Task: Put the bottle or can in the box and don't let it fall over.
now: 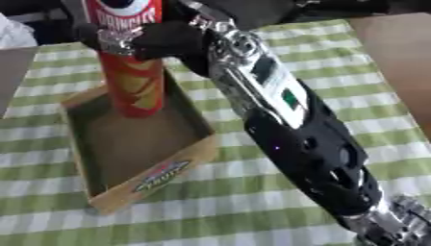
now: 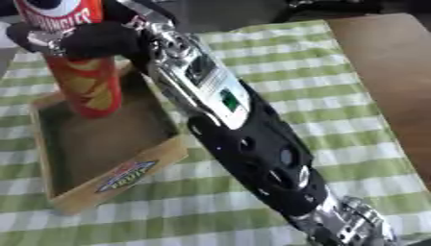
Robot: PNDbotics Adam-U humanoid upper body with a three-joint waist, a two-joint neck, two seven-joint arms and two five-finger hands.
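The table is covered with a green and white checked cloth (image 1: 252,211), and bare wooden tabletop (image 2: 383,72) shows at the right side. The right arm (image 1: 295,129) crosses the scene diagonally from the lower right corner and hides much of the cloth and part of the box's right wall. The right hand (image 1: 160,41) is black, and its fingers are curled around the can (image 1: 133,77), near the middle of its body. The right eye view shows more of the wooden tabletop; the left eye view shows a grey object (image 1: 13,72) at the left edge, which I cannot identify. The box (image 1: 160,175) is a shallow wooden tray with a logo on its near wall. The red can is held in the air above the box, and nothing is in it.
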